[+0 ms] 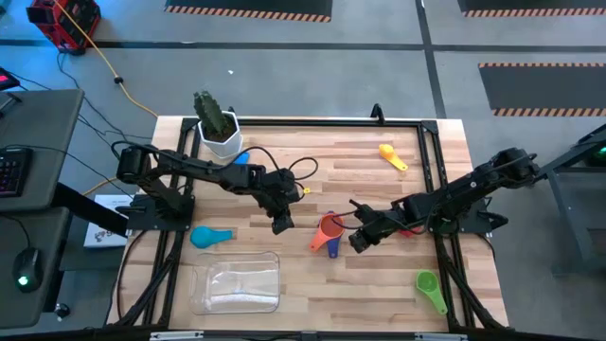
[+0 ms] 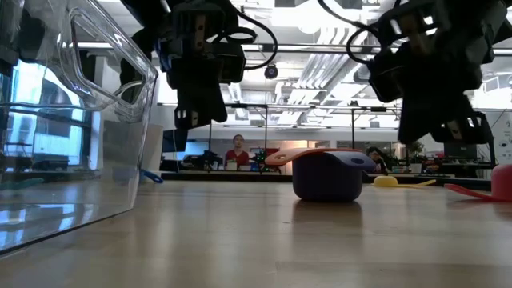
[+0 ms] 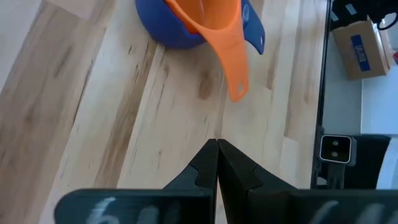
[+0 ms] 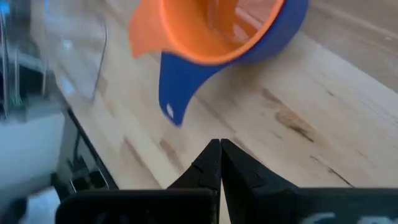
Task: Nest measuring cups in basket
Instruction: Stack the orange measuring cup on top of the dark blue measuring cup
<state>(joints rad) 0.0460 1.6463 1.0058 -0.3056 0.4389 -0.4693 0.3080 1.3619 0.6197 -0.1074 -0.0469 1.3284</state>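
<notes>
Near the middle of the counter (image 1: 379, 284) an orange cup (image 1: 328, 230) sits inside a dark blue cup (image 1: 333, 245), both upright on the wood. In the low view the orange handle sticks out over the blue rim.

The left gripper (image 1: 282, 224) hangs just beside this pair, on the side toward the left edge. Its fingers (image 3: 217, 171) are pressed together and hold nothing. The right gripper (image 1: 358, 242) is on the other side of the pair, also very near. Its fingers (image 4: 219, 167) are closed tip to tip and empty too. In the low view both grippers seem to be a little above the wood, not touching it.

The basket (image 1: 237, 284) stands near the front edge, toward the left corner, and I see no cup in it. A light blue cup (image 1: 210, 236) lies just behind the basket. A yellow cup (image 1: 391, 155) lies toward the far right corner, and a green cup (image 1: 430, 287) near the front right corner. Something red (image 2: 504, 182) shows close to the right arm; it is perhaps the red cup, but it is mostly hidden. A cactus pot (image 1: 218, 128) stands at the far left corner.
</notes>
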